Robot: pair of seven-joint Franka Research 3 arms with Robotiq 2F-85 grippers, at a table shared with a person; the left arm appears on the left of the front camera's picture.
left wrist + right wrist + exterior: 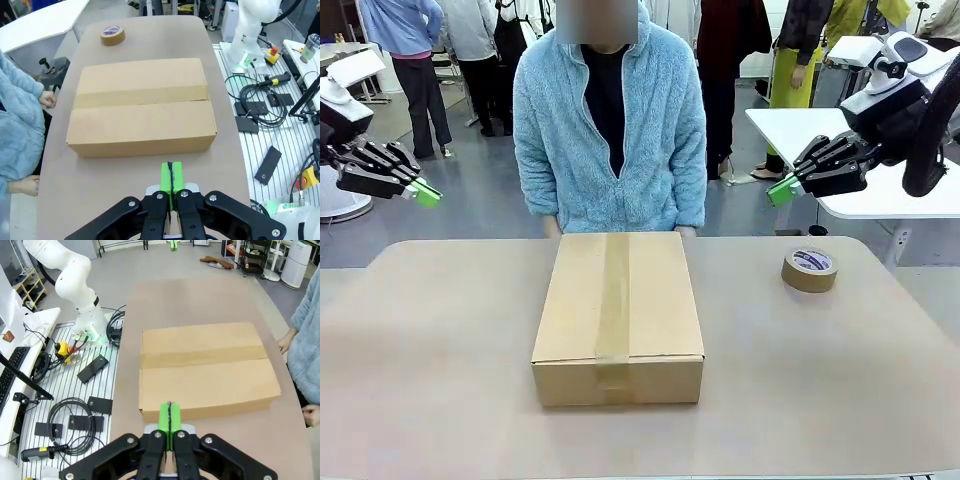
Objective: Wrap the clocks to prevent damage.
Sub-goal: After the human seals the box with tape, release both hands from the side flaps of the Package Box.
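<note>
Sitting mid-worktop: a brown cardboard box [618, 318], flaps shut, a strip of brown tape [613, 300] running along its top seam and down the near side.
Clocks: no bubble-wrap bundle can be seen; whether it lies inside the shut box cannot be told.
Tape roll: a brown roll [809, 269] lies flat on the worktop [440, 360], well apart from the box, toward the robot's right and the far edge; the left wrist view also has it [112, 35], beyond the box.
Left gripper: raised off the worktop at the picture's left edge in the front view [426, 193], jaws pressed together, nothing between the green pads; its own camera shows the pads [171, 176] flush against each other above the box's [142, 105] long side.
Right gripper: raised at the right in the front view [781, 190], above and beyond the tape roll, jaws pressed together and holding nothing; its wrist view shows the pads [169, 415] shut over the box's [207, 370] other long side.
Person: stands at the far edge in a light-blue fleece jacket [610, 130]; the wrist views show the hands [48, 99] at the worktop's edge, just beside the box, not touching it.
Left wrist view adds: cables and a black bracket on the slatted base beside the worktop.
Right wrist view adds: the left arm's white base [85, 315] on a slatted base with cables.
</note>
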